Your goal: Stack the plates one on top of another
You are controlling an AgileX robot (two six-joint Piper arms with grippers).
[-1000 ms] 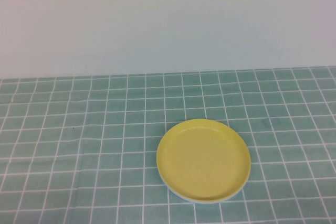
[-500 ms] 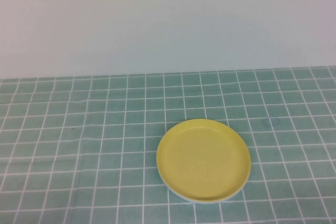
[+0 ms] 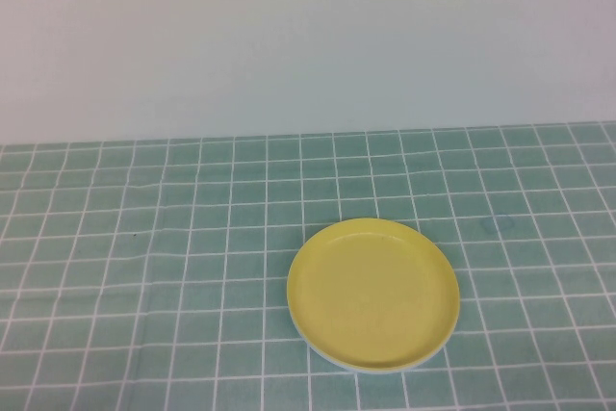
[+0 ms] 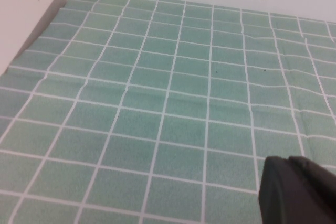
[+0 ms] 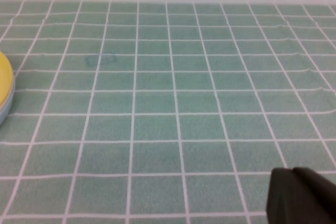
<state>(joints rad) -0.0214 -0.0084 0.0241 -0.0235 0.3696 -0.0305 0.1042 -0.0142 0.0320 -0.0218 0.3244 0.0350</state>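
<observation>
The stack of plates sits nearest the camera in the high view, toward five o'clock from the middle of the tabletop point(image 3: 144, 238). On top is the yellow plate point(image 3: 373, 293), face up and level, its low rim a full unbroken ring. Under its near edge, from about seven to five o'clock, a thin pale crescent shows: the rim of the light blue plate point(image 3: 332, 358) below it. In the right wrist view the same pair appears at the picture's edge, yellow rim above light blue rim point(image 5: 4, 109), and a white sliver seems to lie under that, though it is too small to tell for certain.

Neither arm shows in the high view. The left end effector point(image 4: 299, 190) appears only as a dark corner of its body in its own wrist view, above bare green tiled cloth with no plate near it; it is clenched on nothing. The right end effector point(image 5: 302, 195) is likewise a dark corner in its wrist view, well apart from the stack, and it is clenched on nothing too.

Beyond the plates, at twelve o'clock, the green cloth with its white grid runs back to a plain white wall point(image 3: 308, 36).
</observation>
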